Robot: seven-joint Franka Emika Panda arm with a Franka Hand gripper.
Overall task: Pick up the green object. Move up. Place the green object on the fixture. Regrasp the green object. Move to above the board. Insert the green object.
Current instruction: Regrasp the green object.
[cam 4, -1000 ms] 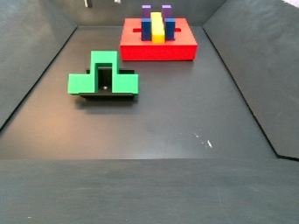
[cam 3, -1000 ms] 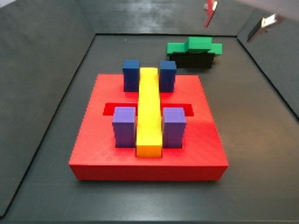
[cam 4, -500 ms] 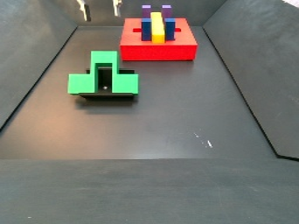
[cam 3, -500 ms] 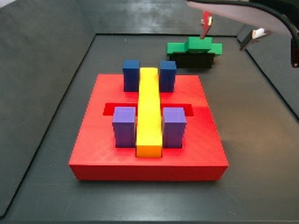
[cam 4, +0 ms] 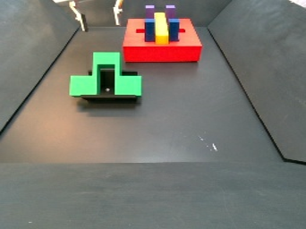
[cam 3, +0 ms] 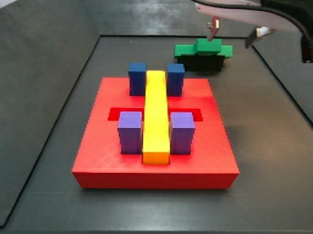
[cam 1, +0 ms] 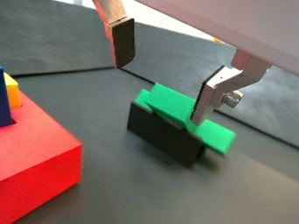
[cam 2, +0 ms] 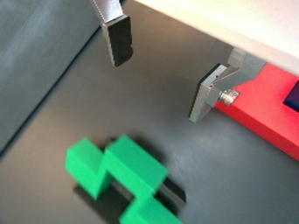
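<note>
The green object (cam 3: pixel 204 48) rests on top of the dark fixture (cam 3: pixel 203 63) at the far end of the floor, beyond the board (cam 3: pixel 153 157). Both side views show it, and in one the green object (cam 4: pixel 106 80) covers most of the fixture (cam 4: pixel 111 97). My gripper (cam 3: pixel 237 29) hangs open above and slightly past it, touching nothing. In both wrist views the silver fingers (cam 1: pixel 121 42) stand wide apart with only air between them. The green object (cam 1: pixel 177 111) sits below the gripper (cam 1: pixel 162 93) in a wrist view; the gripper (cam 2: pixel 156 91) and green object (cam 2: pixel 122 171) also show in the other.
The red board (cam 4: pixel 162 46) carries a long yellow bar (cam 3: pixel 156 114), two blue blocks (cam 3: pixel 138 77) and two purple blocks (cam 3: pixel 130 131). Its corner (cam 1: pixel 30 166) lies close to the fixture in a wrist view. Dark walls (cam 3: pixel 55 82) ring the floor.
My gripper has come down into both side views, moving closer over the green object. The green object, fixture and board have not moved.
</note>
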